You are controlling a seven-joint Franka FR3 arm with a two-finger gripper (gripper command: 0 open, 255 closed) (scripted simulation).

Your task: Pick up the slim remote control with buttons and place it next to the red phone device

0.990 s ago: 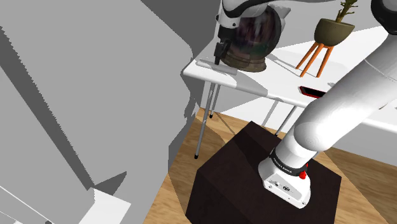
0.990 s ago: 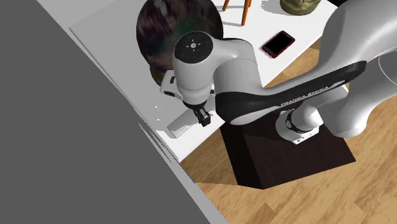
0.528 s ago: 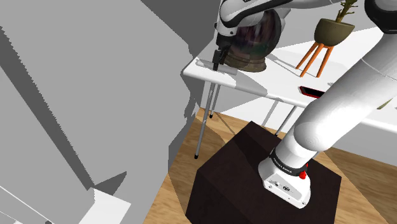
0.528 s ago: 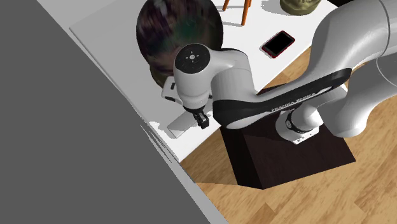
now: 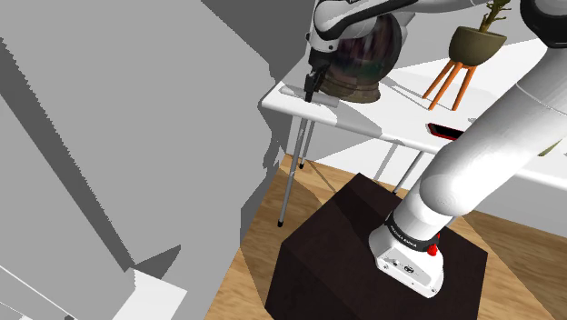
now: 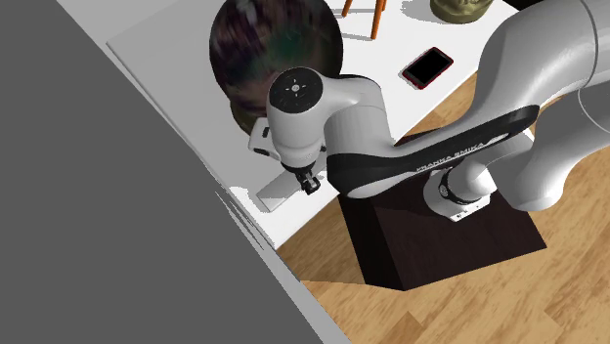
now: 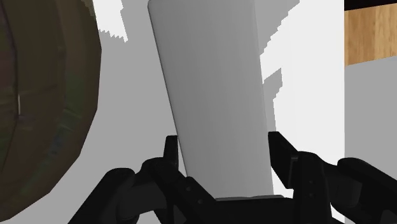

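Your claw (image 7: 222, 149) is down at the bench (image 5: 382, 114) corner, just beside the dark globe (image 5: 359, 55). Its fingers (image 7: 172, 156) press against both long sides of the grey remote (image 7: 213, 95), narrowed to the remote's width. The remote lies flat on the bench, right alongside the globe's base. The red phone (image 6: 427, 66) sits well away from the globe, across the bench by the near edge.

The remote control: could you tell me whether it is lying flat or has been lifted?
Lying flat: the pale grey remote rests on the white table, with the gripper down over it.
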